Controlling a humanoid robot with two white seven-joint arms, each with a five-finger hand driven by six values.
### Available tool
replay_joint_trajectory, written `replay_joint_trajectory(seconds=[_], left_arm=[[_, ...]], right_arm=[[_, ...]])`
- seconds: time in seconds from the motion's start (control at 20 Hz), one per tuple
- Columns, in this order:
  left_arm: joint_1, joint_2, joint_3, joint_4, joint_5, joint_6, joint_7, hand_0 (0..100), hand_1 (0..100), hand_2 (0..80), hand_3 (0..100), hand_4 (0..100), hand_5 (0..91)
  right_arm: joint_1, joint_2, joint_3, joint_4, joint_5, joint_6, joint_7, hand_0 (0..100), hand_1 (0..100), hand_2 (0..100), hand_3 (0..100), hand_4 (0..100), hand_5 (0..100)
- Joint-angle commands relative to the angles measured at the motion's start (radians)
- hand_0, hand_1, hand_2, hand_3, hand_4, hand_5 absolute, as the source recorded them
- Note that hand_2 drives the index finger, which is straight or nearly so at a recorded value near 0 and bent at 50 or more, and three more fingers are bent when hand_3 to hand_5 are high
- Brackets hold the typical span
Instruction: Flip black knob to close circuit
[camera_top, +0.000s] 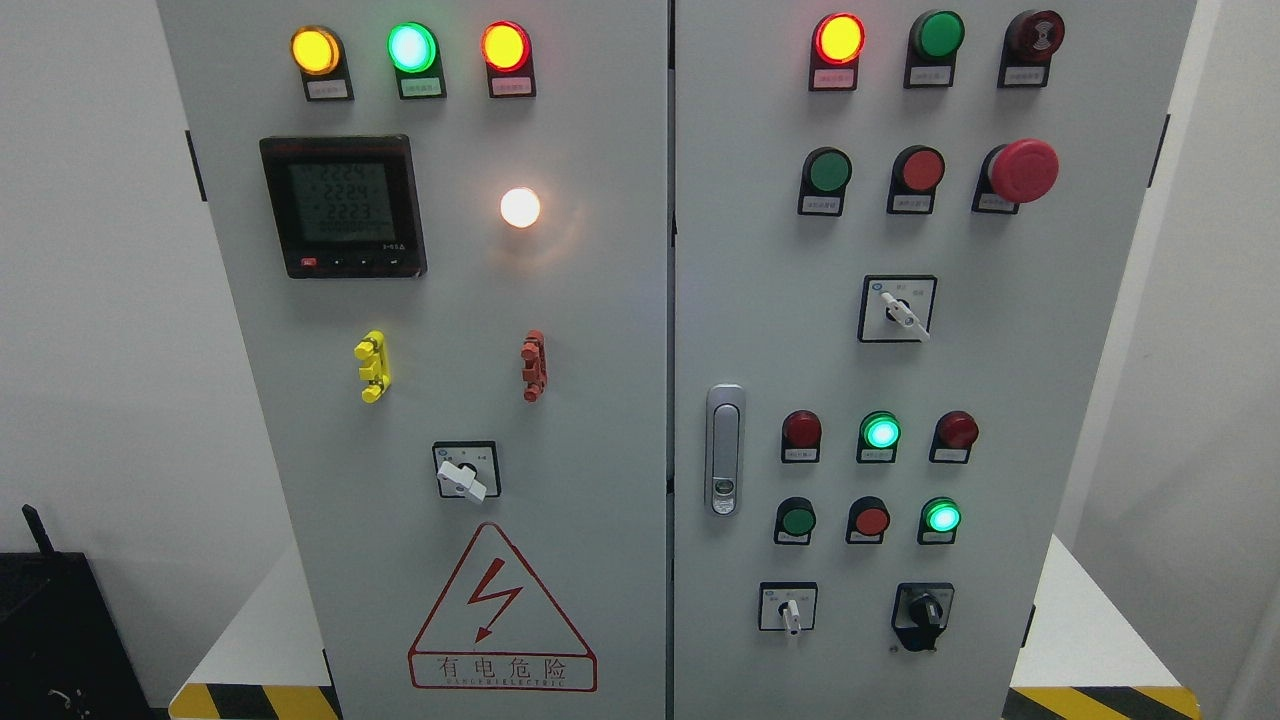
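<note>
The small black plastic rotary knob (923, 612) sits at the lower right of the right-hand grey metal cabinet door (1060, 330), on a light square backplate, the lowest control in the right column. It looks like a rigid selector switch with a raised grip bar across a round body; by my judgement it is stiff, spring-detented, and not fragile, so it wants a firm pinch on the two flat sides of that bar and a twist about the axis that runs straight out of the panel, with no pull or push. Its smooth plastic may slip under a light hold. The grip bar seems to lie roughly upright with a slight lean, but the knob is dark and its exact pointing direction cannot be told. Just to its left is a white-handled selector switch (790, 611) on a white square plate, its handle pointing down. Above the two stands a row of round buttons, ending in a lit green round lamp (941, 516) right over the knob. Further left, a silver metal door latch (725, 449) sits near the seam between the doors. The left door carries a red triangular electric-hazard sign (502, 615). Neither robot hand is in view, so their state cannot be told and the reach has not begun.
</note>
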Motion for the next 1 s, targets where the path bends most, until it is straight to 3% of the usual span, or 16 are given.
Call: replay_joint_trajectory(seconds=[0.0, 0.05, 0.15, 0.25, 0.3, 0.4, 0.55, 0.8, 0.9, 0.95], left_arm=[[0.0, 0.001, 0.011, 0.0, 0.008, 0.0, 0.0, 0, 0, 0.0, 5, 2, 0.0], [0.0, 0.0, 0.011, 0.0, 0.008, 0.0, 0.0, 0, 0, 0.0, 5, 2, 0.0], [0.0, 0.0, 0.011, 0.0, 0.008, 0.0, 0.0, 0, 0, 0.0, 5, 2, 0.0], [0.0, 0.001, 0.011, 0.0, 0.008, 0.0, 0.0, 0, 0, 0.0, 5, 2, 0.0], [0.0, 0.001, 0.011, 0.0, 0.008, 0.0, 0.0, 0, 0, 0.0, 5, 2, 0.0], [0.0, 0.001, 0.011, 0.0, 0.008, 0.0, 0.0, 0, 0, 0.0, 5, 2, 0.0], [0.0, 0.001, 0.011, 0.0, 0.008, 0.0, 0.0, 0, 0, 0.0, 5, 2, 0.0], [0.0, 0.0, 0.011, 0.0, 0.008, 0.0, 0.0, 0, 0, 0.0, 5, 2, 0.0], [0.0, 0.001, 0.011, 0.0, 0.008, 0.0, 0.0, 0, 0, 0.0, 5, 2, 0.0], [0.0, 0.0, 0.011, 0.0, 0.008, 0.0, 0.0, 0, 0, 0.0, 5, 2, 0.0]], right_arm=[[0.037, -0.014, 0.042, -0.73, -0.083, -0.001, -0.019, 0, 2, 0, 8, 7, 0], [0.037, -0.017, 0.03, -0.783, -0.08, -0.003, -0.047, 0, 4, 4, 15, 15, 1], [0.023, -0.037, 0.013, -0.867, -0.04, -0.003, -0.113, 0, 6, 17, 33, 31, 15], [0.008, -0.061, -0.041, -0.904, 0.117, -0.01, -0.162, 0, 11, 33, 56, 52, 47], [-0.004, -0.061, -0.064, -0.907, 0.209, -0.021, -0.176, 0, 13, 37, 61, 58, 54], [-0.026, -0.061, -0.116, -0.923, 0.361, -0.041, -0.21, 0, 19, 45, 71, 63, 56], [-0.054, -0.061, -0.159, -0.966, 0.544, -0.038, -0.247, 0, 22, 55, 77, 68, 64], [-0.129, -0.061, -0.185, -1.013, 0.883, -0.006, -0.245, 0, 21, 70, 90, 74, 74], [-0.185, -0.063, -0.179, -1.019, 0.977, 0.052, -0.225, 0, 17, 75, 94, 75, 76], [-0.217, -0.064, -0.174, -1.019, 1.014, 0.074, -0.192, 0, 15, 77, 95, 75, 77]])
